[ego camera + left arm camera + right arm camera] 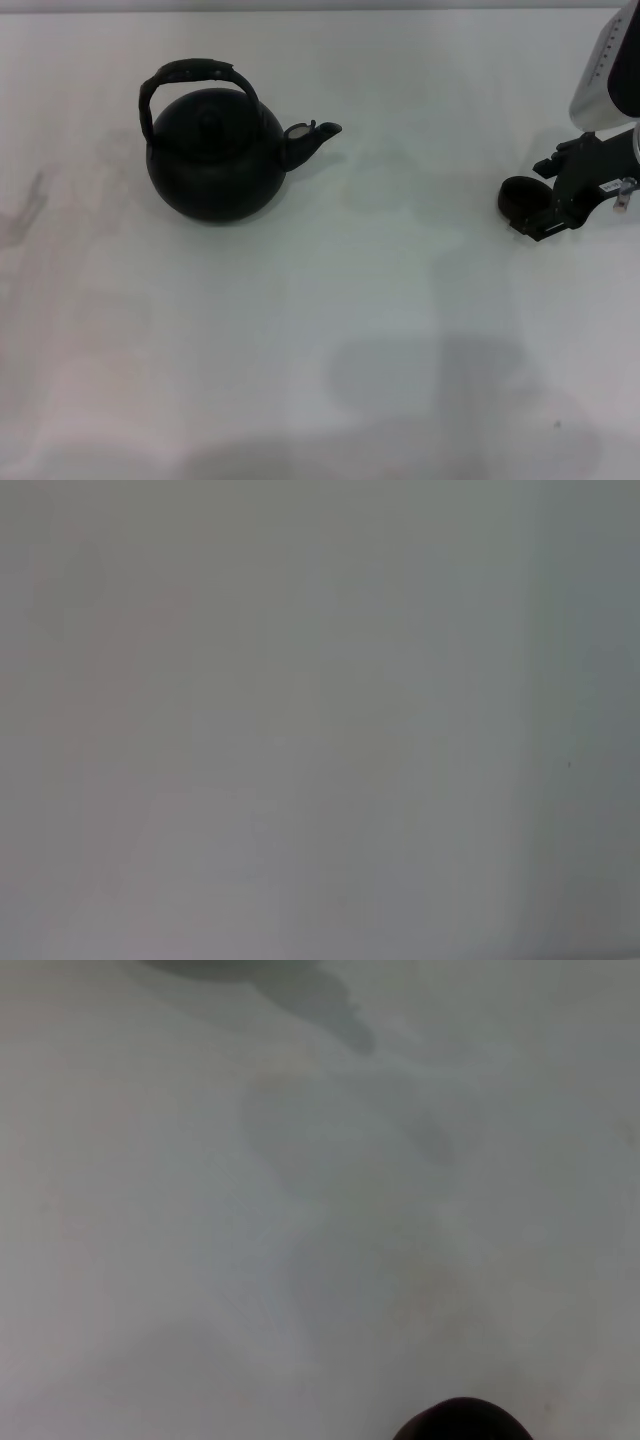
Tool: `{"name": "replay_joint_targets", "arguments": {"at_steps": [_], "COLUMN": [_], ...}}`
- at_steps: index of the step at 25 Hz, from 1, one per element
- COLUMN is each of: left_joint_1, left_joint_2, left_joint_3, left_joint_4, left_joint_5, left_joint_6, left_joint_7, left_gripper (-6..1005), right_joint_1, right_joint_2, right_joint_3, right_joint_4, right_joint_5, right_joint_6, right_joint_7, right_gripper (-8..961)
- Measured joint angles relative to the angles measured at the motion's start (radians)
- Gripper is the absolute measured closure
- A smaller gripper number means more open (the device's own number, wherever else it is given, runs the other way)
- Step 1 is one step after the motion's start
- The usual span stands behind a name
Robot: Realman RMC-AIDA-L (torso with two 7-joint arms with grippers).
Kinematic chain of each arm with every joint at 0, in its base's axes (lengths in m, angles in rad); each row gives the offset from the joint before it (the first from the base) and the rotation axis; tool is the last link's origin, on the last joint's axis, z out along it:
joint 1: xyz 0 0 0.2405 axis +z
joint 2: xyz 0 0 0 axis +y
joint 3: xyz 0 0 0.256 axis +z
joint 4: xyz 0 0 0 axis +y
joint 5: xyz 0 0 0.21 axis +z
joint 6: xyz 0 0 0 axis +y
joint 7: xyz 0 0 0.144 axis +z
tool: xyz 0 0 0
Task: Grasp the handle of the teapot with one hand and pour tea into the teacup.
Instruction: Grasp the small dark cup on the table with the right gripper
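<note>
Broadly, a pale, smooth, matte tabletop [330,320] fills every view, marked only by soft grey shadows and a few faint smudges; the left wrist view shows nothing but this blank surface.

Next in size is the teapot [215,160], sitting upright on the far left part of the tabletop in the head view. It is a round, kettle-shaped body in matte black with a slightly grainy finish, a low lid with a small knob on top, and a short curved spout [312,135] aimed toward the robot's right. Over the lid arches the handle [195,75], a dark bail with a rough, wrapped-looking texture, standing upright and free of any contact.

At the right edge of the head view is the right arm, a white glossy shell above black angular metal parts that end in the right claw [560,200]. It sits low over the tabletop, well apart from the teapot. Its fingers are spread. The left claw does not appear anywhere.

Smallest is the teacup [520,197], a tiny round dark handleless cup resting on the tabletop just beside the right claw, on its teapot-facing side. The right wrist view shows only its dark rounded rim [460,1422] at the picture's edge.
</note>
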Motion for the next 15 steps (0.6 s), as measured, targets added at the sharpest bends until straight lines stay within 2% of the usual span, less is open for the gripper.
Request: {"name": "replay_joint_targets", "arguments": {"at_steps": [15], "left_joint_1": [-0.008], "left_joint_2": [0.002], "left_joint_3": [-0.001], "left_joint_4": [0.0], "left_joint_5": [0.003], "left_joint_6": [0.0], "left_joint_7": [0.0], "left_gripper": [118], "right_joint_1": [-0.001], "right_joint_2": [0.0], "right_joint_3": [0.0], "right_joint_4": [0.005], "right_joint_5": [0.0], "right_joint_6": [0.025], "right_joint_7": [0.006], "right_gripper": [117]}}
